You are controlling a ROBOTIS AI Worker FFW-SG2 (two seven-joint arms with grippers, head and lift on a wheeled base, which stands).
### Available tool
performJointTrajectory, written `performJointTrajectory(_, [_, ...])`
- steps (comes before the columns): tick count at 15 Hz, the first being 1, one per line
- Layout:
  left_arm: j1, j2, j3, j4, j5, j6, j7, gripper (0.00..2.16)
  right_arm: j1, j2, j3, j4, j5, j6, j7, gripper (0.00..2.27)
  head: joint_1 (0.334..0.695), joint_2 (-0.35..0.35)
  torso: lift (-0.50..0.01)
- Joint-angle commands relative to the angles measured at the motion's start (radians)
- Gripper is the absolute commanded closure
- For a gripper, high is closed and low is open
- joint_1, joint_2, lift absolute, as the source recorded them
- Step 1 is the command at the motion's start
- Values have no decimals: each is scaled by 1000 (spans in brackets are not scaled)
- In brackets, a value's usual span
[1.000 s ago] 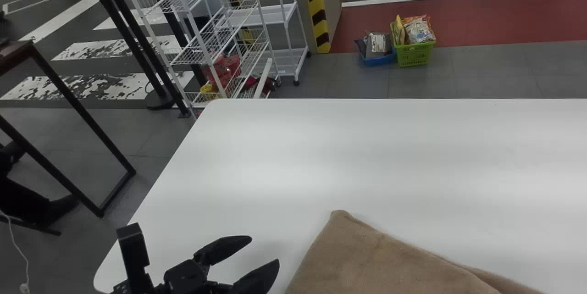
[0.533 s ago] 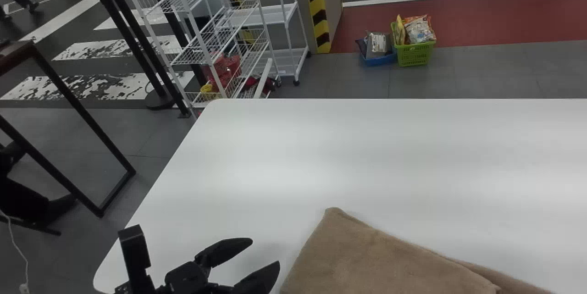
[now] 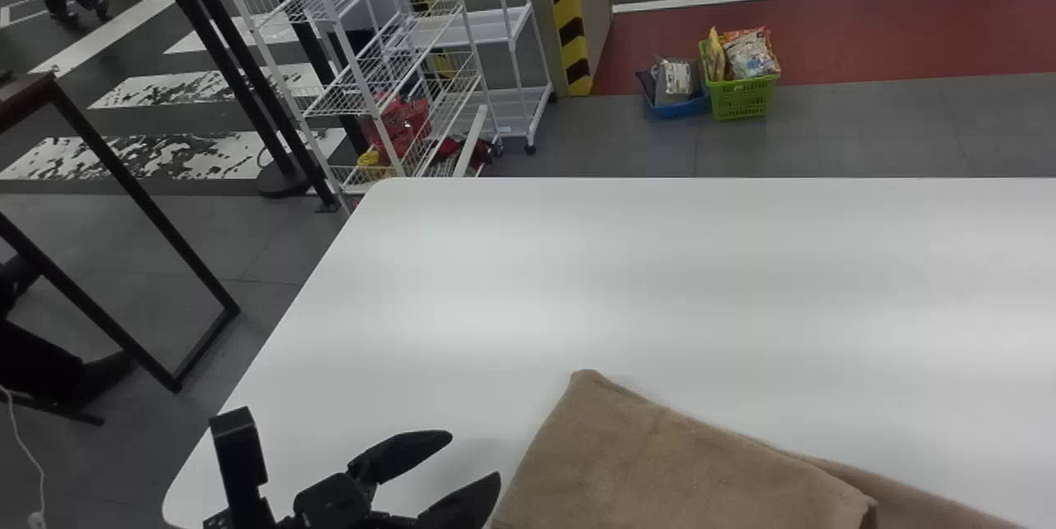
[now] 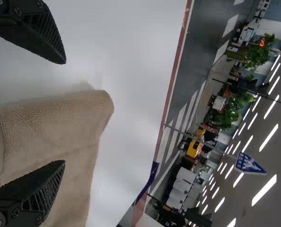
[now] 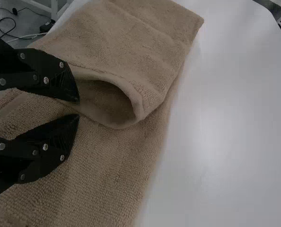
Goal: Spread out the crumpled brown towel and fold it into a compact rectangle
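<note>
Your brown towel (image 3: pixel 660 463) lies on the white tabletop (image 3: pixel 660 290), at the near edge of the head view and right of its middle, with a folded part lying over another layer that runs out farther to the right. Its far left corner is rounded, and the cloth isn't a compact rectangle. You have the left gripper (image 3: pixel 475 456) just to the left of the towel, its two fingers spread wide with nothing between them; in the left wrist view one finger overlaps the cloth and the other is seen against the tabletop, though you can't tell whether the first touches the fabric. Your right gripper (image 5: pixel 79 108) is at the towel, beside the open, rounded end of the fold. Its fingers are slightly parted, a narrow gap between the tips, and you can see no cloth pinched there; whether they touch the towel, you can't tell. Beyond the tabletop you have a white wire rack (image 3: pixel 363 92), a post with yellow and black stripes (image 3: pixel 568 9), and on the floor a green basket (image 3: pixel 740 100) of packets beside a blue basket (image 3: pixel 681 108).
</note>
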Motion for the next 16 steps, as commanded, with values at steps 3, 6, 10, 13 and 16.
performJointTrajectory(3, [0,-3,0,1,0,0,-1,66,-12,1,-21,23,-32,2,-20,1001,695,309,-127])
performJointTrajectory(6, [0,-3,0,1,0,0,-1,66,-34,1,-69,12,-66,2,-27,1126,695,302,-127])
performJointTrajectory(10, [0,-3,-3,0,0,0,-3,70,-75,1,-162,36,-247,-55,-76,1180,695,259,-127])
performJointTrajectory(13, [0,-3,-3,1,0,0,-12,70,-87,1,-207,50,-316,-86,-93,1166,695,250,-127])
performJointTrajectory(16, [0,-3,-5,1,-1,0,-13,70,-117,1,-210,69,-278,-6,-91,880,695,236,-127])
